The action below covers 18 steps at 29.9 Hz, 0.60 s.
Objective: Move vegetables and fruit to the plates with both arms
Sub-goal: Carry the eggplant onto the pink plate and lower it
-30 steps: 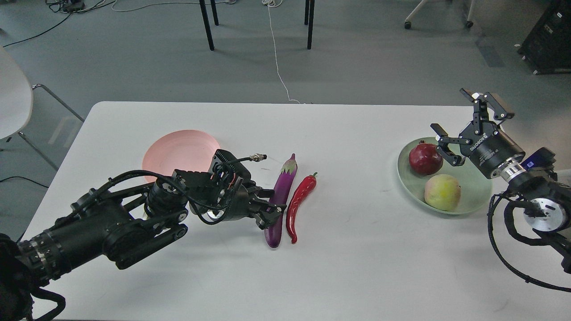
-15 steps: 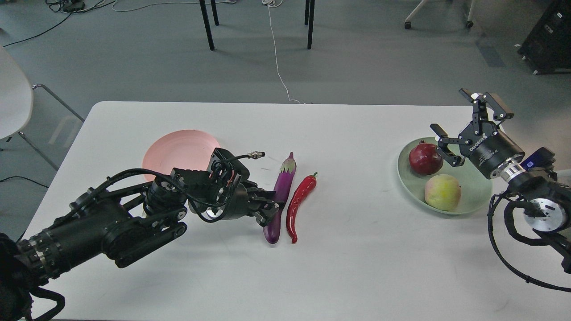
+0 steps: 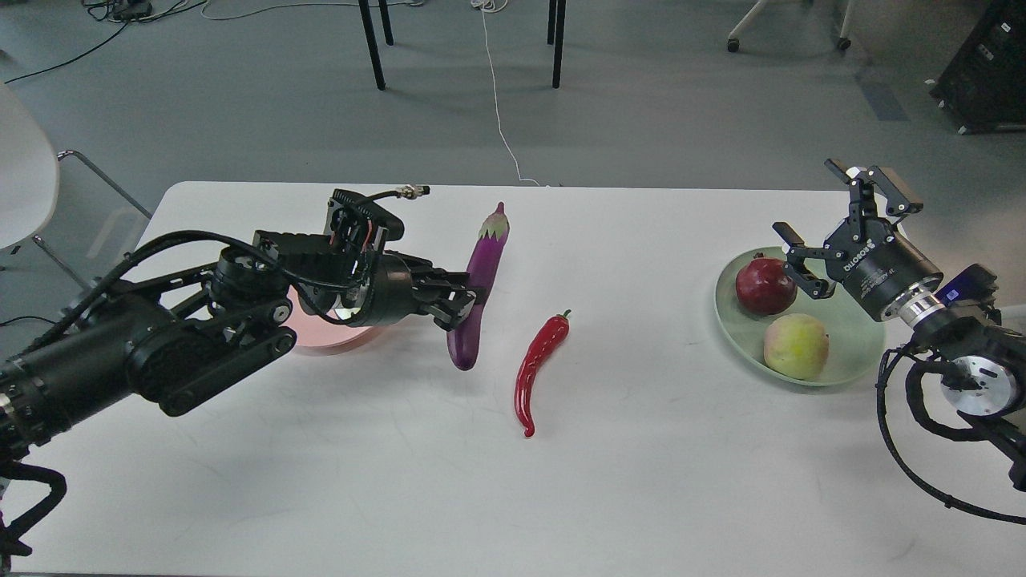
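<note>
Eggplant (image 3: 478, 292) hangs pinched in my left claw (image 3: 459, 300), clear of the worktop (image 3: 641, 449), beside the pink plate (image 3: 321, 340). My right claw (image 3: 830, 216) gapes empty over the green plate (image 3: 850, 361).

Pink plate (image 3: 321, 340) mostly hidden behind left arm; white chair (image 3: 24, 168) cut by left edge.

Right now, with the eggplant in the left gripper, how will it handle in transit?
The eggplant looks stiff: held near mid-length by the left gripper, it shows no sag. Its glossy skin suggests it could slip. Being long, it may pivot in the jaws and, once released, probably roll on the pink plate.
</note>
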Available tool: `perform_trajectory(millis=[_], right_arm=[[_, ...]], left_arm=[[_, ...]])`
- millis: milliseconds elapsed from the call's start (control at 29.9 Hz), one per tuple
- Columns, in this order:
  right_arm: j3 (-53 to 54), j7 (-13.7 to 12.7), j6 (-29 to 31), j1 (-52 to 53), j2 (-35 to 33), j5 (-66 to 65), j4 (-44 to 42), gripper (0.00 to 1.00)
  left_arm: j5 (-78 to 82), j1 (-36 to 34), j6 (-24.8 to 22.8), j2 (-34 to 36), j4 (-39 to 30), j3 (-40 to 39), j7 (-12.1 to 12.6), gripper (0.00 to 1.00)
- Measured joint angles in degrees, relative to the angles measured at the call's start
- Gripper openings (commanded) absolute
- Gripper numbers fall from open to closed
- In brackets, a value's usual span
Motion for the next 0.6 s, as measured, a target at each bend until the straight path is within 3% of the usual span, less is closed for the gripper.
perform_trajectory(millis=[301, 602], right_arm=[[-0.01, 0.0, 0.0, -0.07, 0.08, 0.0, 0.03, 0.99], [-0.01, 0.0, 0.0, -0.12, 0.08, 0.0, 0.12, 0.99]], left_arm=[[-0.28, 0.89, -1.39, 10.2, 0.24, 1.05, -2.26, 0.1], [-0.43, 1.14, -1.19, 11.03, 7.22, 1.57, -2.45, 0.13]])
